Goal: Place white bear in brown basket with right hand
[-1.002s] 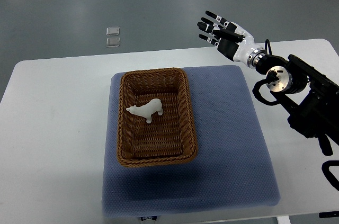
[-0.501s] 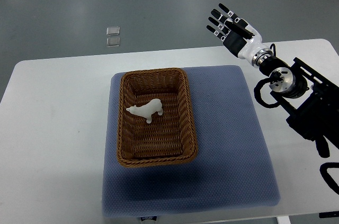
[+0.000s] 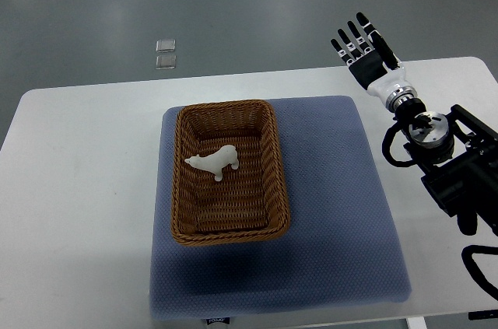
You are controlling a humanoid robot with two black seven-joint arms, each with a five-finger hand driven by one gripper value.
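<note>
You've got the white bear (image 3: 213, 162) lying inside the brown basket (image 3: 274, 159), in its upper half, a bit left of frame center. The basket sits on the blue mat (image 3: 342, 204) on the white table (image 3: 78, 189). Your right hand (image 3: 367, 55) is up in the upper right, fingers spread and holding nothing, well apart from the basket.

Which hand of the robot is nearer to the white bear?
Right. The right hand is open, up and to the right of the white bear, beyond the brown basket. The left hand is not in view.
</note>
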